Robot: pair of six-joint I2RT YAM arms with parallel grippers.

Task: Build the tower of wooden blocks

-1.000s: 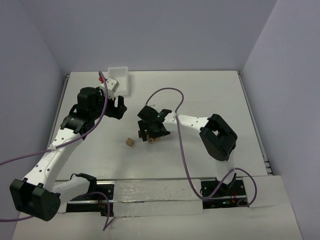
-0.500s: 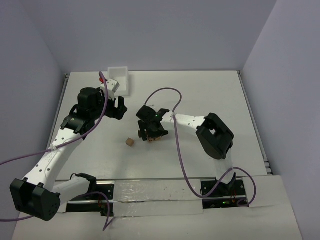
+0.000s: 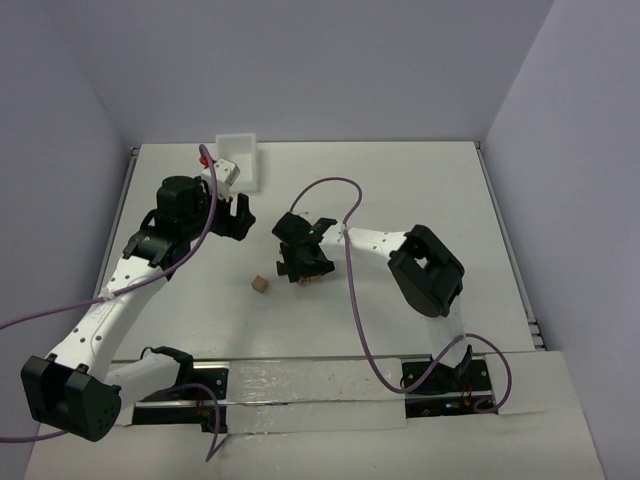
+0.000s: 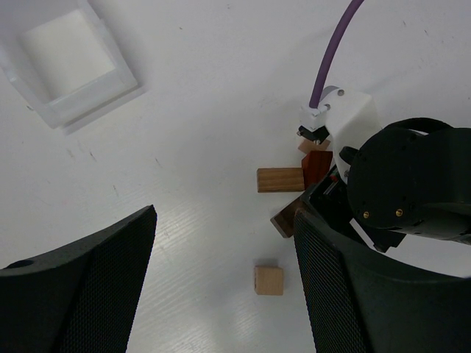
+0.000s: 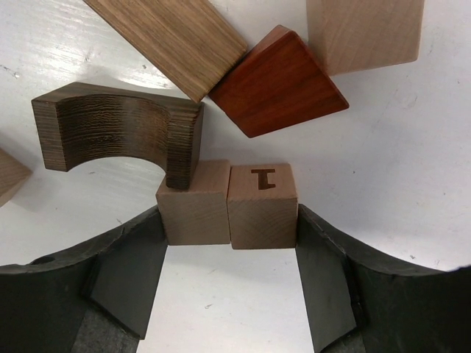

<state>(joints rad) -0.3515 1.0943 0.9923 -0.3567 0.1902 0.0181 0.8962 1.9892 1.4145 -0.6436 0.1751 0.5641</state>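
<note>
The wooden blocks lie loose on the table in a cluster (image 3: 305,272); no stack stands. In the right wrist view, two light tan cubes, a plain one (image 5: 194,209) and one with a mark (image 5: 263,206), sit side by side between my right gripper's (image 5: 228,243) fingers, which touch their outer faces. A dark brown arch (image 5: 118,132), a reddish-brown wedge (image 5: 276,81), a brown plank (image 5: 173,37) and a tan block (image 5: 364,33) lie just beyond. My left gripper (image 3: 238,215) is open and empty above the table. A lone tan cube (image 4: 268,280) lies below it.
A white rectangular bin (image 3: 238,158) stands at the back left, behind the left gripper, and shows in the left wrist view (image 4: 70,62). Purple cables loop over the table by the right arm. The lone cube (image 3: 259,284) lies left of the cluster.
The right arm and gripper have come down slightly over the block cluster. The left arm has hardly moved.
</note>
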